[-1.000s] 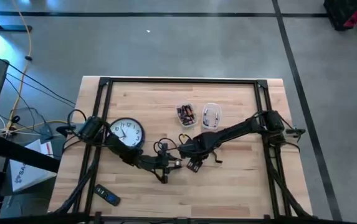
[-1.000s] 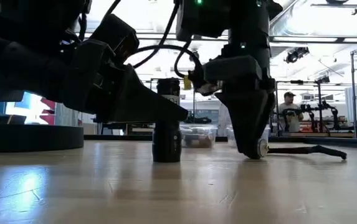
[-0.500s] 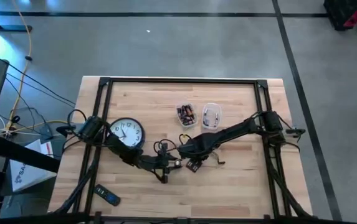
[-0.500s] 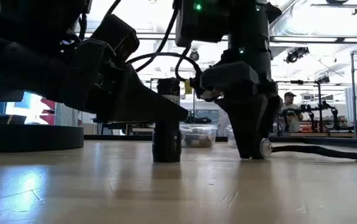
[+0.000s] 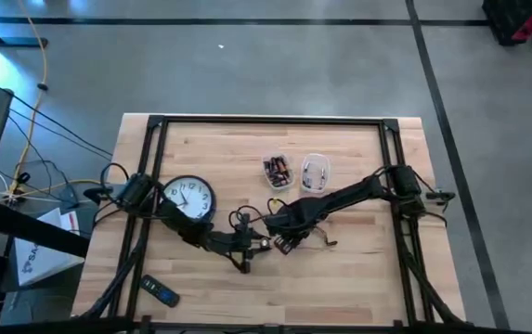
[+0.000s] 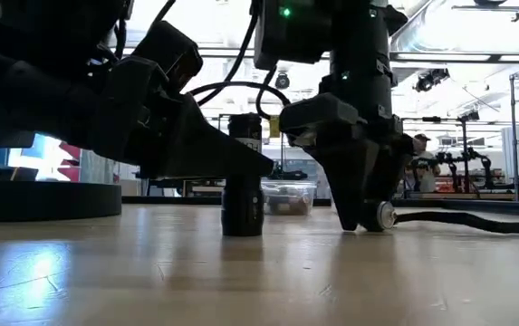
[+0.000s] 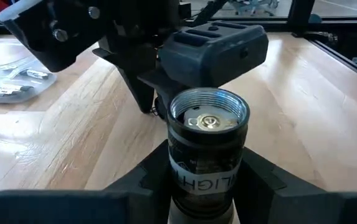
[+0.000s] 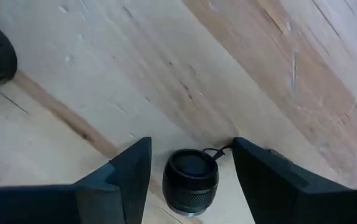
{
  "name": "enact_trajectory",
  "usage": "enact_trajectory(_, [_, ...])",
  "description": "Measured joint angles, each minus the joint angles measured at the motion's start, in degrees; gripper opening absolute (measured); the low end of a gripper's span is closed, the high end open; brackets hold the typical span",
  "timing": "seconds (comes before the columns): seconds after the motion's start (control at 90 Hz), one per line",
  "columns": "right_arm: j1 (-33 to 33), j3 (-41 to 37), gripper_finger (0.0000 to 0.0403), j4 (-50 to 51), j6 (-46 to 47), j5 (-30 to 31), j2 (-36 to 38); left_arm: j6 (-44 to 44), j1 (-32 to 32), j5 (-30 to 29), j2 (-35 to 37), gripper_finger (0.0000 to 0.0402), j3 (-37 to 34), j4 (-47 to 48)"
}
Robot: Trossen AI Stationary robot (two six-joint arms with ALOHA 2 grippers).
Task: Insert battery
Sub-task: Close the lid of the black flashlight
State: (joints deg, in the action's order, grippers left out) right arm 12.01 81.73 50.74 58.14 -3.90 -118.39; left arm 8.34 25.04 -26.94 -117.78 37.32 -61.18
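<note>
Straddling cap [image 8: 191,180], right hand [image 8: 190,177] vertical, fingers apart.

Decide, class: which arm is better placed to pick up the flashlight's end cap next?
Probably the right: its gripper hangs open directly over the end cap, while the left gripper is occupied holding the flashlight body upright.

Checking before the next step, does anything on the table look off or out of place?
Nothing damaged or spilled. The flashlight stands upright, open-topped, in the left claw. Its cap lies loose on the table between the open right claw's fingers, not yet gripped.
</note>
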Motion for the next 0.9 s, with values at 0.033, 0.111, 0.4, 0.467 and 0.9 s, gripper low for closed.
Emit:
enact_trajectory(0.033, [0.00,-0.02,0.0195,0.22,0.12,-0.22,-0.01,0.00,0.00,0.02,0.00,0.0104,0.00,0.00])
enact_trajectory(0.111, [0.02,-0.02,0.0192,0.71,0.40,-0.67,-0.01,0.00,0.00,0.01,0.00,0.0104,0.00,0.00])
enact_trajectory(0.4, [0.02,-0.04,0.0134,0.57,0.96,-0.64,0.00,0.02,0.00,0.00,0.00,0.0104,0.00,0.01])
enact_trajectory(0.467, [-0.02,-0.05,0.0124,-0.33,0.28,-0.51,0.00,0.02,0.00,0.00,0.00,0.0104,0.00,0.01])
enact_trajectory(0.9, [-1.61,-0.04,0.0144,-1.21,0.94,-0.80,0.03,0.02,0.00,0.00,0.00,0.0104,0.00,0.01])
